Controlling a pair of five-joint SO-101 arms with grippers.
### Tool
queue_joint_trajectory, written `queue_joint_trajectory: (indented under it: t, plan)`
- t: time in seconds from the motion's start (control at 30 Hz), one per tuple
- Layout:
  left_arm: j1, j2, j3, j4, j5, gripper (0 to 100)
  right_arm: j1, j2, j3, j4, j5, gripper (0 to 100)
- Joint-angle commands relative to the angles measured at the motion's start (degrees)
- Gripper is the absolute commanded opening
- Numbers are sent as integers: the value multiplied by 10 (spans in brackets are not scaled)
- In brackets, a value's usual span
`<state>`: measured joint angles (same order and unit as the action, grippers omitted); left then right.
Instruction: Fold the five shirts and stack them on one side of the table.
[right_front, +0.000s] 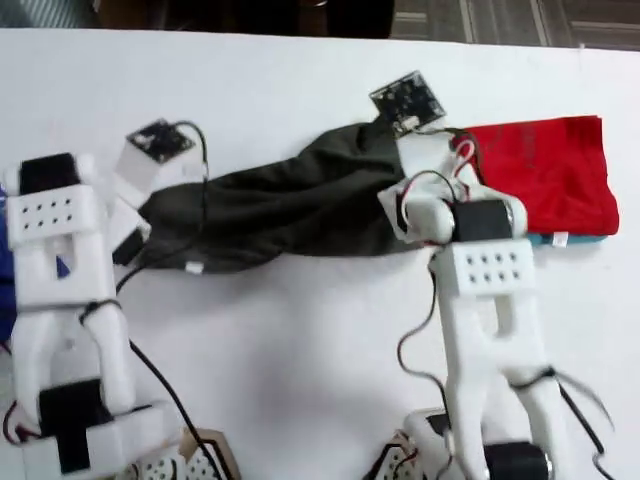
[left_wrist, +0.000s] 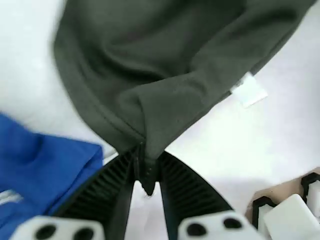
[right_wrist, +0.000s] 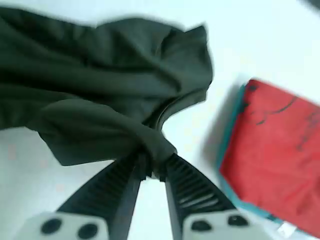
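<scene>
Both ends of the dark shirt (right_front: 290, 200) are clamped: left tool (left_wrist: 147, 160), right tool (right_wrist: 152, 164). Likely stretched out for folding.

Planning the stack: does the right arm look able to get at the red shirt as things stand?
Probably yes. The red shirt lies close beside the right gripper with only bare table between. That gripper is shut on the dark green shirt, though, so it would drag that along.
</scene>
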<state>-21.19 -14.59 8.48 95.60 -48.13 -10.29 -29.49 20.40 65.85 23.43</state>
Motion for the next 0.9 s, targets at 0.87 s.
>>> queue_joint_trajectory:
  t: [0.87]
  plan:
    - [6,-328,85,-1,92,24,26,-399,-45,-24,2,19]
